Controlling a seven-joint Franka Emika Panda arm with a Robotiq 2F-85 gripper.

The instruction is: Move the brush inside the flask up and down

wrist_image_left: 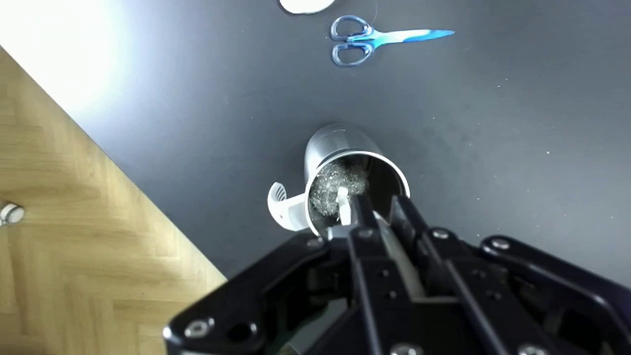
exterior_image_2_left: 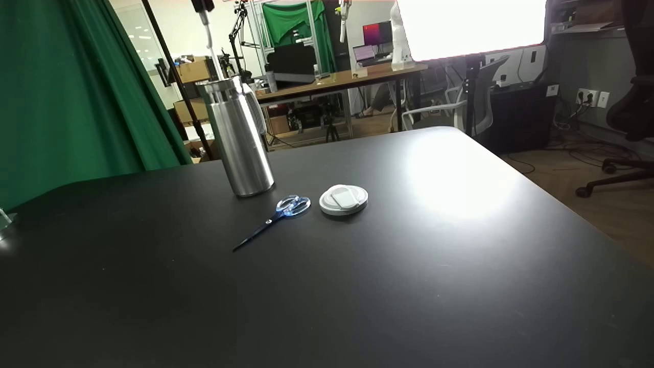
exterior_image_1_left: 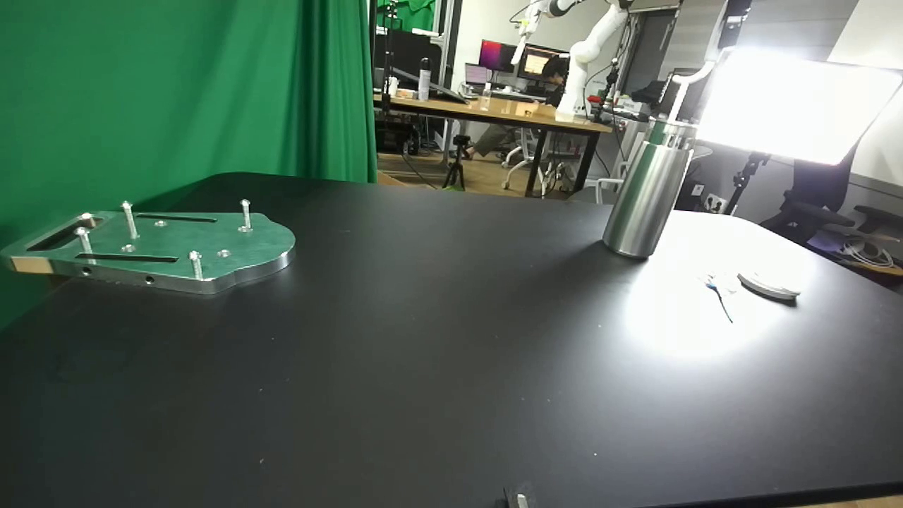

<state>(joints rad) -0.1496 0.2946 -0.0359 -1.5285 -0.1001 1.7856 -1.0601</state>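
Observation:
The flask is a tall silver cylinder with a pale side handle, standing open on the black table. It shows in both exterior views [exterior_image_1_left: 650, 194] [exterior_image_2_left: 241, 143] and in the wrist view [wrist_image_left: 333, 143]. The brush's thin white stem rises out of its mouth in both exterior views [exterior_image_1_left: 679, 99] [exterior_image_2_left: 212, 49]. In the wrist view the brush's bristles [wrist_image_left: 333, 182] sit inside the mouth, toward the side-handle side. My gripper [wrist_image_left: 380, 202] is above the mouth, its fingers a narrow gap apart around the pale brush handle. Its black tip [exterior_image_2_left: 203, 5] shows at the stem's top in an exterior view.
Blue-handled scissors [exterior_image_2_left: 286, 209] and a white round lid [exterior_image_2_left: 343, 199] lie on the table [exterior_image_2_left: 327, 286] near the flask. A flat metal plate with upright pegs [exterior_image_1_left: 183, 236] is at the left side. A bright lamp panel [exterior_image_1_left: 797, 102] stands behind the table.

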